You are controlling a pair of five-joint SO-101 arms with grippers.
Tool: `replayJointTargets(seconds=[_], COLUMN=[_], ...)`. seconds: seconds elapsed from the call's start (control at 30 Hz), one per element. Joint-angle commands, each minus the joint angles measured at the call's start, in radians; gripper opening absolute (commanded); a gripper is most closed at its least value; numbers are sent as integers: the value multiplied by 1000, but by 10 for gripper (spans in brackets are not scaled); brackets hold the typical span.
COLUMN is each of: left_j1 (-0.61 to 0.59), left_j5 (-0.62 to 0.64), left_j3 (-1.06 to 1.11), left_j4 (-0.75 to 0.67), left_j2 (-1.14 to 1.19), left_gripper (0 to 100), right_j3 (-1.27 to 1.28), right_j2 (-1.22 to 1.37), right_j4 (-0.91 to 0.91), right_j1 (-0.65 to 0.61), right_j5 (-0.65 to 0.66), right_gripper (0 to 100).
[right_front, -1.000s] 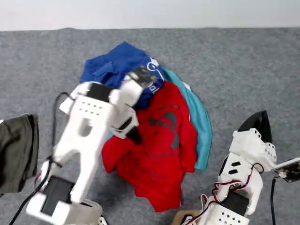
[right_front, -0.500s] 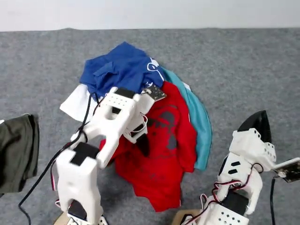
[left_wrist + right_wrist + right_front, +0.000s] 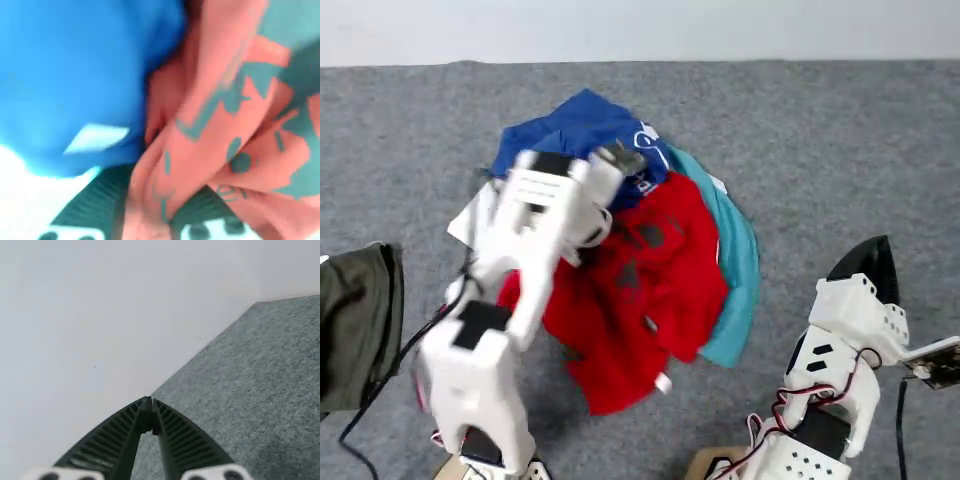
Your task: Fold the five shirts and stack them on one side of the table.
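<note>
L arm pulls red shirt off the pile

L fingers (image 3: 95,202) clamped on a fold of the red shirt (image 3: 650,300). Since 0.5 s ago it has bunched up and slid toward that arm, exposing more teal shirt (image 3: 735,280). It lies mid-tabletop (image 3: 840,150), partly under the blue shirt (image 3: 580,125). Prob. being separated for folding; no fold yet. R fingers (image 3: 120,440) closed, empty, parked.

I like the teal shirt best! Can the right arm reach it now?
Probably yes. The teal shirt pokes out from under the red shirt on the side facing the right arm, with only grey table between. Its shut fingers would need opening first.
</note>
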Motion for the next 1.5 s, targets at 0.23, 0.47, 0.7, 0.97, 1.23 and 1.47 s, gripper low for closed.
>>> replayJointTargets(seconds=[0.23,0.47,0.7,0.97,1.23,1.47], left_j1=[-451,-778,-1057,-1310,-1410,-1267], left_j5=[54,-31,-51,-35,43,-29], left_j3=[-41,-41,-41,-38,-41,111], left_j4=[17,6,-103,-307,-489,-491], left_j2=[-551,-697,-732,-729,-732,-727], left_gripper=[3,3,3,3,4,13], right_j3=[-2,3,3,3,3,3], right_j2=[-10,-10,-10,-10,-10,-10], right_j4=[-28,-28,-28,-28,-28,-28], right_j1=[-7,-7,-7,-7,-7,-12], right_j5=[11,11,11,11,11,11], right_gripper=[9,9,9,9,9,9])
